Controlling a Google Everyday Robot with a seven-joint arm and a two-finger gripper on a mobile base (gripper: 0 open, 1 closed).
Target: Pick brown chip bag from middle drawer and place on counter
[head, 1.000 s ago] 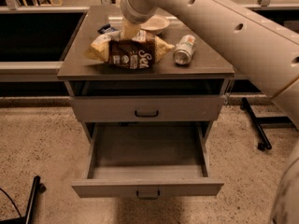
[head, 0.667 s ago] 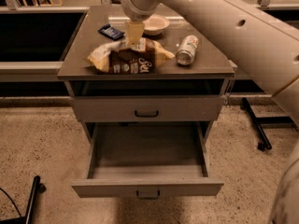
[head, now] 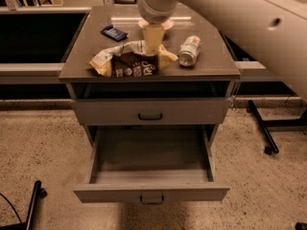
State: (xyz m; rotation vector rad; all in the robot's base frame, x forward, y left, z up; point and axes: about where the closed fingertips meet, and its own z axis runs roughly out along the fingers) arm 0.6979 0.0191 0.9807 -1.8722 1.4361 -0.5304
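The brown chip bag [head: 132, 62] lies crumpled on the counter [head: 81, 56], near its front edge, dark brown in the middle with cream-yellow ends. My gripper [head: 153, 41] hangs down from the big cream arm well above the bag's upper right part. The middle drawer [head: 151, 194] is pulled out wide below and holds nothing I can see. The drawer above it [head: 150, 111] is closed.
A silver soda can [head: 189, 51] lies on its side to the right of the bag. A small dark blue packet [head: 114, 32] lies at the back left. A white bowl [head: 165, 23] stands behind the gripper. Black stand legs are on the floor at right [head: 263, 131] and lower left [head: 33, 202].
The gripper has shifted a little to the right over the bag. The bag has settled lower and flatter on the counter, nearer the front edge. The can and drawers have not moved.
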